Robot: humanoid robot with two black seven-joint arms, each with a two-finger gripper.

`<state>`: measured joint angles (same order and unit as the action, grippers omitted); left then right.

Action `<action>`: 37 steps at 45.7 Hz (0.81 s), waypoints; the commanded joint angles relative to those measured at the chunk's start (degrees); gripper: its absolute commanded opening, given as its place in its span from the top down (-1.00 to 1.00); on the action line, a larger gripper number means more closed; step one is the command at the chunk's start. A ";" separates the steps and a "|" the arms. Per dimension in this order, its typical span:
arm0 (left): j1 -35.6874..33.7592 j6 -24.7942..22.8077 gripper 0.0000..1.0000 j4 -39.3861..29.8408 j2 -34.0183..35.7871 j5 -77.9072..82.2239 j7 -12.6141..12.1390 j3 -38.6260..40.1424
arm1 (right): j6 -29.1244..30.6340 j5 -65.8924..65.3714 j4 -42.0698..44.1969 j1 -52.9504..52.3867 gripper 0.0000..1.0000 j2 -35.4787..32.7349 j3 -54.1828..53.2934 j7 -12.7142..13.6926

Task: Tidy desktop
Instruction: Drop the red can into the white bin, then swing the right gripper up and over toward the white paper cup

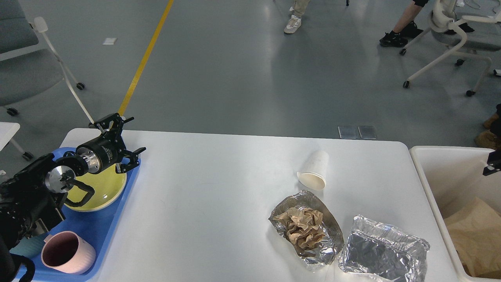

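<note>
Our left gripper hovers over the blue tray, fingers spread, empty. Right gripper barely visible above the bin; fingers indiscernible. Paper cup on the surface looks next: grasp gently, it crushes.

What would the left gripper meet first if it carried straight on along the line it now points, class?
Probably nothing on the table: the left gripper, open above the blue tray, points down and away toward the bare desktop ahead. Depth is unclear.
</note>
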<state>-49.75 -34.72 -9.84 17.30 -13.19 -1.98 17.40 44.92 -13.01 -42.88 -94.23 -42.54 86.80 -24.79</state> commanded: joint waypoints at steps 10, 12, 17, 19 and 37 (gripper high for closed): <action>0.00 0.00 -0.93 0.00 0.01 0.01 0.05 0.00 | 5.53 -0.35 -0.89 -12.20 -0.99 4.74 3.12 0.18; 0.00 0.00 -0.93 0.00 0.01 0.01 0.05 0.00 | 5.45 -0.35 -0.89 -12.90 -0.99 5.88 3.12 0.18; 0.00 0.00 -0.93 0.00 0.01 0.01 0.05 0.00 | 5.36 -0.18 -0.89 -14.57 -0.98 9.31 2.85 0.18; 0.00 0.00 -0.93 0.00 0.01 0.01 0.05 0.00 | 5.36 -0.09 -0.89 -15.36 -0.98 10.72 2.68 0.18; 0.00 0.00 -0.93 0.00 0.01 0.01 0.05 0.00 | 5.36 0.00 -0.98 -20.99 -0.98 24.87 -4.53 0.35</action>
<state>-49.75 -34.71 -9.83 17.33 -13.16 -1.93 17.40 50.27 -13.00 -43.86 -114.10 -21.58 84.90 -24.46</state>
